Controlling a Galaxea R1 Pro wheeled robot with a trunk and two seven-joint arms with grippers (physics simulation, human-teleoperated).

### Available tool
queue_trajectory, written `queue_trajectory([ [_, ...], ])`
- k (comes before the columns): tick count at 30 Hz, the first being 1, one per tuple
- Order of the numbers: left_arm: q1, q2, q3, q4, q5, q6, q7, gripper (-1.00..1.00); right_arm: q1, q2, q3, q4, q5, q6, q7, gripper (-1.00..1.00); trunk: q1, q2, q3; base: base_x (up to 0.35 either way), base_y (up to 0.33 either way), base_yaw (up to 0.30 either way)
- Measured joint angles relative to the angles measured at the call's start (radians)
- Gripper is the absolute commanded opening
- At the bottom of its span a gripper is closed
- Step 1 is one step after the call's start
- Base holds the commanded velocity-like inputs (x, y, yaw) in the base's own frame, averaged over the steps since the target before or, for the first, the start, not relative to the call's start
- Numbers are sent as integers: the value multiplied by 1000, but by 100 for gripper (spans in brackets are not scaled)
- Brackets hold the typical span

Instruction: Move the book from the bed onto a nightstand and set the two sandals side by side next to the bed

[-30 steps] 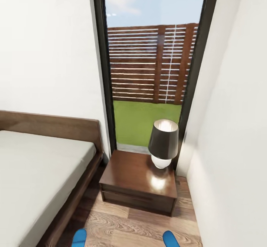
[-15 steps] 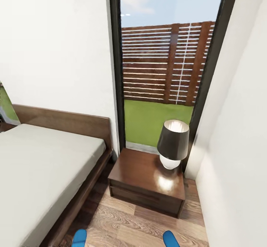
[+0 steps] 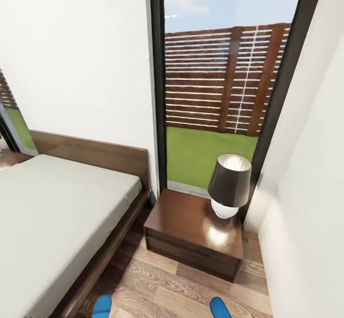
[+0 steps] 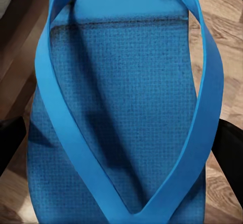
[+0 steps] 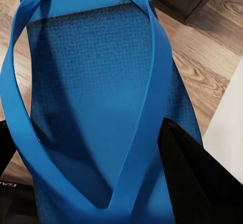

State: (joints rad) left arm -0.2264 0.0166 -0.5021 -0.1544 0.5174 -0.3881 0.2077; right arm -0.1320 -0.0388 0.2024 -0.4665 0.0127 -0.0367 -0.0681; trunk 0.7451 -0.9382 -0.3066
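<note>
Sandals are cut off at the bottom edge of the head view, where just two blue tips show over the plank floor point(image 3: 162, 284): the left sandal point(image 3: 102, 306) near the bed frame and the right sandal point(image 3: 220, 307) closer to the white wall. Up close, the left wrist view has the left sandal point(image 4: 121, 107) with its V strap lying between two dark fingers point(image 4: 11, 140) at either edge, which hold it by its sides; the right wrist view has the right sandal point(image 5: 96, 97) likewise gripped between black fingers point(image 5: 190, 173). Little of either gripper can be made out beyond those dark edges. The bed point(image 3: 57, 213), pale mattress on a dark wooden frame with a brown headboard, runs off the left side, so much of its top is unseen and no book can be made out on the visible part. Just beside it stands the nightstand point(image 3: 184, 224), its glossy surface carrying a lamp point(image 3: 228, 184) with a dark shade and white base at the far right corner. Behind rises the tall dark-framed window point(image 3: 224, 83), with grass and a slatted fence outside.
</note>
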Motion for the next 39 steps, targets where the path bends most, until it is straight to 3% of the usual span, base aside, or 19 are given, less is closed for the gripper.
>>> queue_trajectory([
  [17, 0, 0, 0, 0, 0, 0, 0, -100, 0, 0, 0, 0, 0, 0, 0, -100, 0, 0, -9, -17, -56, 106],
  [39, 0, -1, 0, 0, 0, 0, 0, -100, 0, 0, 0, 1, 1, 0, 0, -100, 0, 0, -9, -16, -28, 275],
])
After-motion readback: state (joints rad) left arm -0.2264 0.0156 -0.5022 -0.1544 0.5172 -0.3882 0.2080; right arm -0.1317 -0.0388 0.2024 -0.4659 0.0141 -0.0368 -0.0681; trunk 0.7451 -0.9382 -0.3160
